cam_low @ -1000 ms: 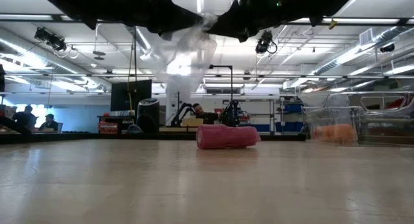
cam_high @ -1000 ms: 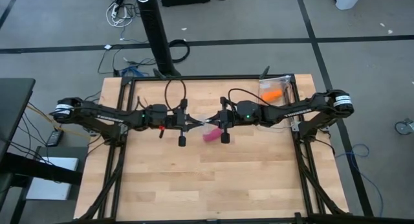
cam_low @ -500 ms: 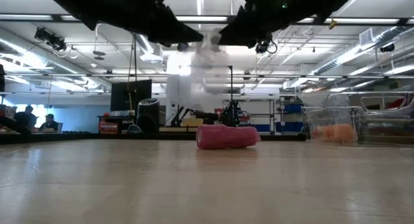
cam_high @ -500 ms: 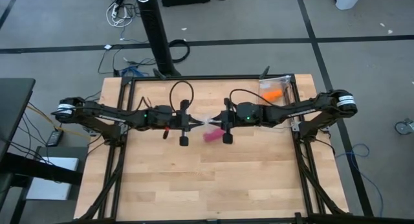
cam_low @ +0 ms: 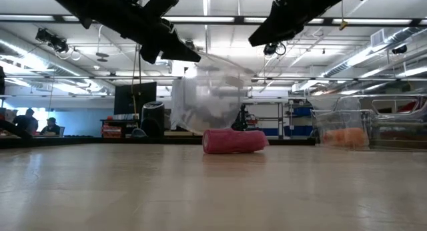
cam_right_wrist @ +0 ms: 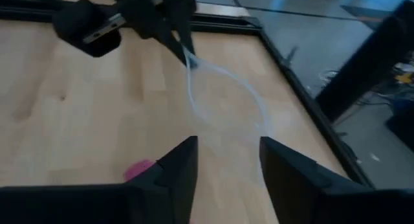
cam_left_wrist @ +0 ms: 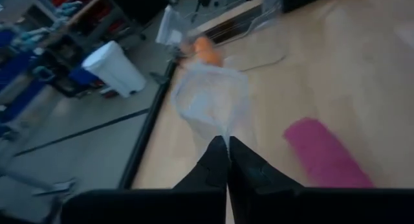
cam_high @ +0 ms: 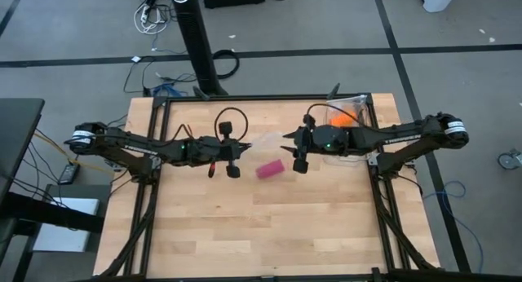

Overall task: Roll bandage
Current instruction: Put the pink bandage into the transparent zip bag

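The pink bandage roll (cam_high: pixel 268 169) lies on its side on the wooden table, between the two grippers; it also shows in the low view (cam_low: pixel 235 141) and the left wrist view (cam_left_wrist: pixel 320 153). My left gripper (cam_high: pixel 245 149) is shut on a clear plastic bag (cam_high: pixel 266 141), above and just left of the roll. My right gripper (cam_high: pixel 292 145) is open and empty, above the table to the right of the bag; its spread fingers show in its wrist view (cam_right_wrist: pixel 226 162). My left gripper pinches the clear bag's rim (cam_left_wrist: pixel 222 130) between its two fingertips. The fingers come nearly level from the table's left side. The bag (cam_low: pixel 213 97) hangs puffed open beyond and below the fingers, its lower part down behind the pink roll.
A clear bin (cam_high: pixel 349 111) with an orange roll (cam_high: pixel 342 119) stands at the table's far right corner, close behind my right arm. Bare wood lies toward the near edge (cam_high: pixel 269 233). Black frame rails run along the table's edges.
My right gripper has let go of the clear bag and drawn back toward the table's right edge. The bag, earlier held between both grippers, now hangs from my left gripper alone and has puffed open. The pink roll has stayed in place.
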{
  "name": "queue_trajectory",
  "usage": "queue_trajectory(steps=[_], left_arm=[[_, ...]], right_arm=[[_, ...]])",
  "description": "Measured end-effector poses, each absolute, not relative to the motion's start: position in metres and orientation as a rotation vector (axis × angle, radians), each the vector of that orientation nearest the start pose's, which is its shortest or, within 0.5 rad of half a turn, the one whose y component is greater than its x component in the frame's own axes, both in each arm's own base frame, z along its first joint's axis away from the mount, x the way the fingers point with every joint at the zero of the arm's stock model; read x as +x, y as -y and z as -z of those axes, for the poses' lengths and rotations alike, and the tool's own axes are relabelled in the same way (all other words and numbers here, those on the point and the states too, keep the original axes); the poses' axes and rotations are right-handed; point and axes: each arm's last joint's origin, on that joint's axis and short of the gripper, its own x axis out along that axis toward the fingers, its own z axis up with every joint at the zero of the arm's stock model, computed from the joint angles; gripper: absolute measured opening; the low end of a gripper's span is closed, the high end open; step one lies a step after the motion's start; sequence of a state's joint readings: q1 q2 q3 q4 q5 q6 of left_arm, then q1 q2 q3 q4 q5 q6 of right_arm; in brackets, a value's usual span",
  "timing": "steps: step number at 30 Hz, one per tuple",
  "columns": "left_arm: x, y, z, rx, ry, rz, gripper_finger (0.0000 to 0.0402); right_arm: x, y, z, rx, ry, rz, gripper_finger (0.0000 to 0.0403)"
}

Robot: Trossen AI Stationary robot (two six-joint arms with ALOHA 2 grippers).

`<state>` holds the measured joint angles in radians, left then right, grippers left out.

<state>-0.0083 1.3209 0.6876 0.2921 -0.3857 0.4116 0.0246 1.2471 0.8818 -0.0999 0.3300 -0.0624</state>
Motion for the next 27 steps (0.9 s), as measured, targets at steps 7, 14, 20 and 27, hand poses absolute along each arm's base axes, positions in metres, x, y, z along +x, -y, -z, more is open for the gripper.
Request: queue_trajectory(steps=[7, 14, 20, 27], left_arm=[[0.273, -0.008, -0.227, 0.547, -0.489, -0.444, 0.0003], [0.271, -0.009, -0.224, 0.587, -0.544, -0.486, 0.0003], [0.27, -0.009, -0.224, 0.584, -0.549, -0.485, 0.0003], [0.27, -0.009, -0.222, 0.566, -0.556, -0.483, 0.0003]], right_arm=[[0.264, -0.009, -0.273, -0.12, -0.562, 0.219, 0.0226], [0.292, -0.031, -0.225, -0.141, -0.724, 0.06, 0.0282], [0.314, -0.025, -0.182, -0.221, -0.828, 0.033, 0.0313], [0.325, -0.004, -0.155, -0.305, -0.896, 0.093, 0.0327]])
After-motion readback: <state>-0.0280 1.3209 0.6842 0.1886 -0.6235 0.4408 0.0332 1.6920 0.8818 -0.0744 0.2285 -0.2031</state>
